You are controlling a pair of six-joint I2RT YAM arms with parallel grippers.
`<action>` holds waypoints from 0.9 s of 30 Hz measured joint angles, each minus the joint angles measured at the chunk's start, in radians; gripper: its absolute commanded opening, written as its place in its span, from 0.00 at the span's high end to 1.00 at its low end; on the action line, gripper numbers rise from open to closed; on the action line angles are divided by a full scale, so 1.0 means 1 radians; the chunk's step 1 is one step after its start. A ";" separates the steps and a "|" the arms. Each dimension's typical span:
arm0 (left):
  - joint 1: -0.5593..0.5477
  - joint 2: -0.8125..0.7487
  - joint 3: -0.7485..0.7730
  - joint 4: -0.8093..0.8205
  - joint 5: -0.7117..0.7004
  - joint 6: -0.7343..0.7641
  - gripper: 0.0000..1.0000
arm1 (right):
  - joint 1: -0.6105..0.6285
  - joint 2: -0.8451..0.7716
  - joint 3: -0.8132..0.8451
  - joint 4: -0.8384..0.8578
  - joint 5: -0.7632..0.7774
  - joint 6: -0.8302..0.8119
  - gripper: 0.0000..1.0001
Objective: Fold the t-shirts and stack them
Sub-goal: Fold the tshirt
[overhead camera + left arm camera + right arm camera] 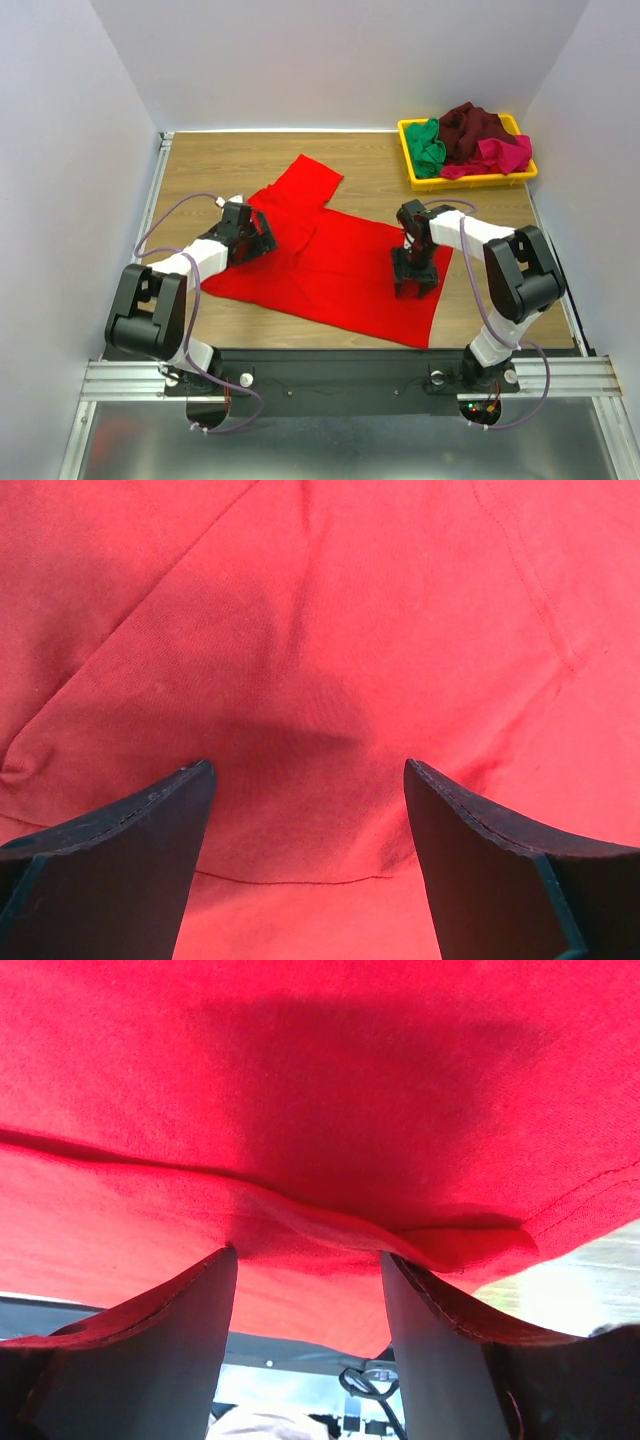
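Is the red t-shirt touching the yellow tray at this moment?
Apart. The top view shows a strip of bare wooden table between the red t-shirt and the yellow tray.

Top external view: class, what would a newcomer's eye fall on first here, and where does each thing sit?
The bright red t-shirt spread across the middle of the wooden table strikes the eye first, with the left gripper on its left part and the right gripper near its right edge. Next comes the yellow tray in the far right corner, heaped with crumpled shirts.
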 measured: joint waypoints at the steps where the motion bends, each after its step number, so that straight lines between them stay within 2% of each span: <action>1: 0.000 -0.018 -0.016 -0.007 -0.008 -0.009 0.10 | 0.006 0.002 0.000 -0.005 0.000 0.003 0.34; 8: 0.000 -0.122 -0.091 -0.067 -0.047 -0.048 0.10 | 0.031 0.016 0.013 -0.032 0.005 0.011 0.34; 14: 0.000 -0.141 -0.038 -0.237 -0.088 -0.041 0.08 | 0.036 0.026 0.100 -0.065 0.055 0.031 0.30; 17: 0.000 -0.141 0.087 -0.352 -0.122 -0.021 0.08 | 0.026 0.026 0.226 -0.082 0.096 0.040 0.29; 21: 0.001 -0.114 0.315 -0.402 -0.147 0.014 0.09 | -0.034 0.012 0.331 -0.078 0.134 0.038 0.28; 27: 0.002 0.090 0.676 -0.383 -0.148 0.084 0.09 | -0.216 0.006 0.348 -0.074 0.175 0.012 0.29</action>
